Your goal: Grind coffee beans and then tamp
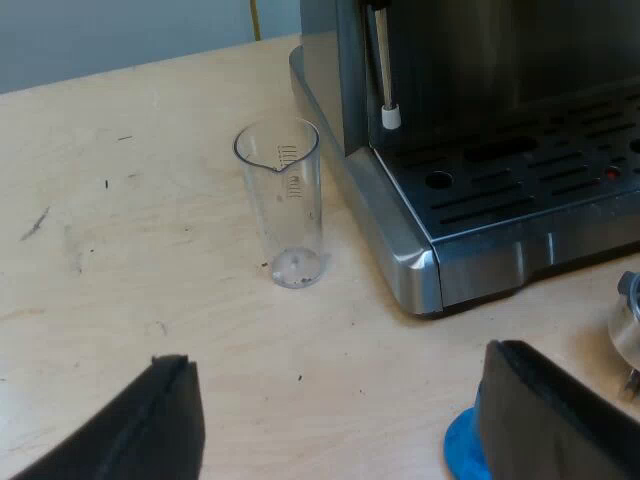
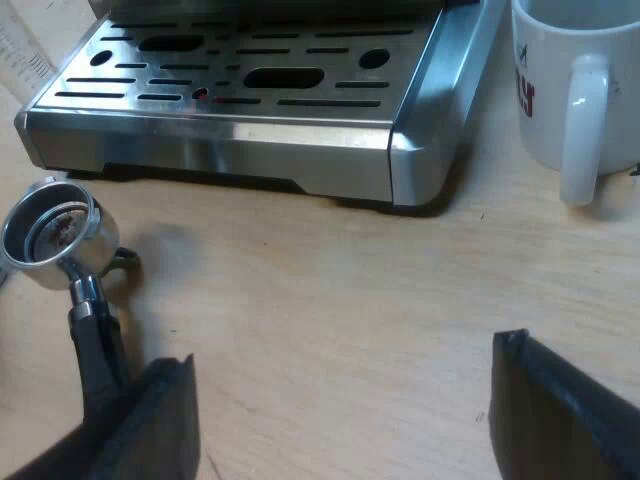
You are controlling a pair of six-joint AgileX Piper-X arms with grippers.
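Right wrist view: holder point(image 2: 60, 250) lies loose near machine point(image 2: 300, 160)'s front edge

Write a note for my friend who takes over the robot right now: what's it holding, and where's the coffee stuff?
Left gripper: open, holding nothing, over the table, with the blue tamper beside one finger.
Right gripper: open, holding nothing, close to the handle of the metal holder.
The holder lies loose on the table in front of the espresso machine; its basket looks nearly empty.
The measuring glass stands upright and empty at the machine's corner. The mug stands beside the machine.
Done: nothing visible. Left: grinding, then tamping.
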